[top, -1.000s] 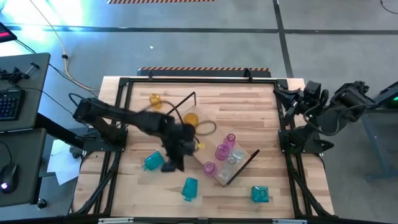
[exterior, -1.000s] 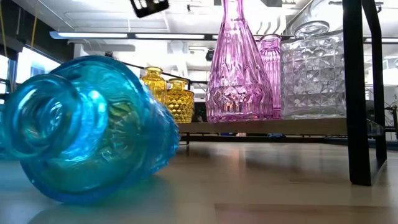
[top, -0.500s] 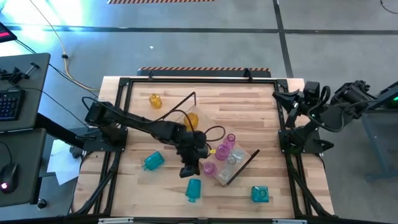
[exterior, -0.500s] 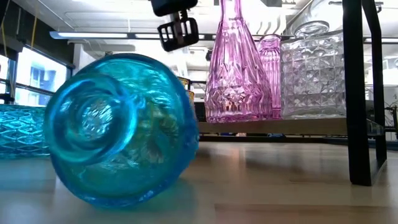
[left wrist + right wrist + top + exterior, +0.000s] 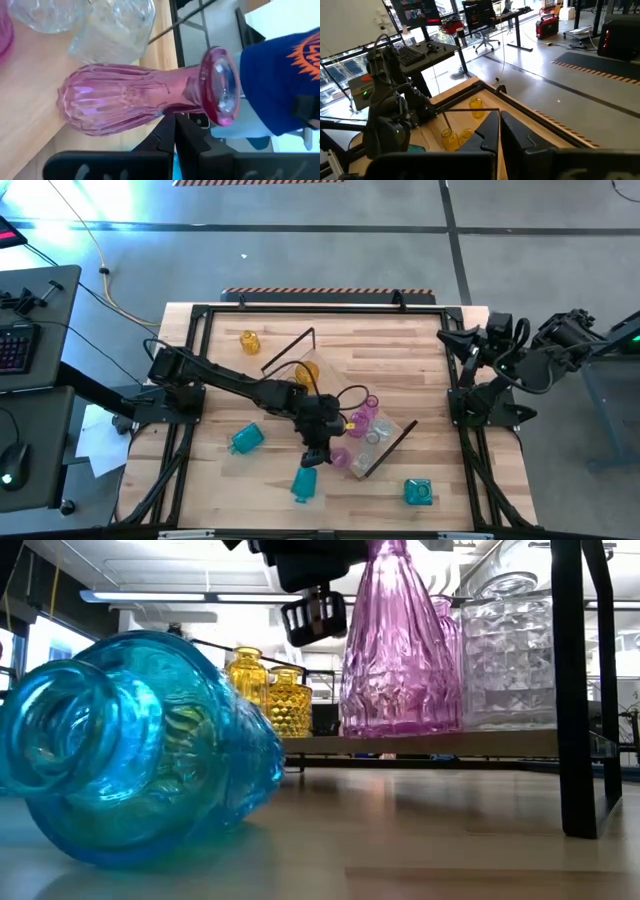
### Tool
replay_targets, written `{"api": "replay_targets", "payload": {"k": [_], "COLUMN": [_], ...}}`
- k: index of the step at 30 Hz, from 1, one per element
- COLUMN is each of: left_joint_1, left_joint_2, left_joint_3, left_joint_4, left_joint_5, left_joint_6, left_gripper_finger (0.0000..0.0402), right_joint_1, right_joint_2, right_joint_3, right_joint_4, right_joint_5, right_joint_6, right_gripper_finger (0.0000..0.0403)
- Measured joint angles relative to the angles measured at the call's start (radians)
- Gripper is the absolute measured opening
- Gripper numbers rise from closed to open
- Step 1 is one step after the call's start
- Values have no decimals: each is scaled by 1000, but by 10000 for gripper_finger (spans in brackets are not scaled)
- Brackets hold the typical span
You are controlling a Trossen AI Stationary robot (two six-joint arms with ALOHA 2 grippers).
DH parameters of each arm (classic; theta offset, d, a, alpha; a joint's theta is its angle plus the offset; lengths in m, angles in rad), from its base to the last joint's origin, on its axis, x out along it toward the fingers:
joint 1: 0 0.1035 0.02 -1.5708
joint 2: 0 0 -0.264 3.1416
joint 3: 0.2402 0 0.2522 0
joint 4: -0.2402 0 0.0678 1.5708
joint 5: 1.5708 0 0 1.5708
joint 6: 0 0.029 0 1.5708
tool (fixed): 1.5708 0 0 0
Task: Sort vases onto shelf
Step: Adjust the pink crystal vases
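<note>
The shelf (image 5: 385,442), a light-wood board with black end loops, lies slantwise mid-table. Pink vases (image 5: 362,416) and a clear vase (image 5: 375,436) stand on it, and an amber vase (image 5: 306,370) stands at its far end. A ribbed pink vase (image 5: 110,102) stands on the board's near end. My left gripper (image 5: 316,454) is shut beside its neck, fingertips (image 5: 175,131) close under it. A teal vase (image 5: 303,484) lies on its side on the table just in front. My right gripper (image 5: 499,131) is shut, raised over the table's right edge. My left gripper's shut fingertips stand right at the neck (image 5: 181,96) of the ribbed pink vase, just below its flared mouth, coming slanting down from the table's left. I cannot tell whether they touch it. The vase stands upright on the shelf board.
Another amber vase (image 5: 248,340) stands at the far left of the table. Teal vases are at the near left (image 5: 246,438) and near right (image 5: 418,492). In the low view the lying teal vase (image 5: 130,750) fills the left foreground before the shelf edge (image 5: 430,743).
My left gripper has gone down and toward the table's right and near edge, coming up beside the pink vases on the shelf's near end. The teal vase lying in front has rolled to and fro on the table, its mouth swinging round and back.
</note>
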Motion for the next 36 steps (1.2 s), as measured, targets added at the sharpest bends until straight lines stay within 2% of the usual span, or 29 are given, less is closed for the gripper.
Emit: {"api": "replay_targets", "payload": {"k": [10,24,36], "left_joint_1": [-2,-14,-29], "left_joint_2": [0,12,11], "left_joint_3": [-1,-1,0], "left_joint_4": [33,19,26], "left_joint_5": [-61,-94,-216], "left_joint_6": [-37,-63,-104], "left_gripper_finger": [0,0,0], "right_joint_1": [0,0,0], "right_joint_2": [0,2,2], "right_joint_3": [0,0,0], "right_joint_4": [7,18,18], "right_joint_5": [-14,-21,-34], "right_joint_6": [0,13,9], "right_gripper_finger": [0,0,0]}}
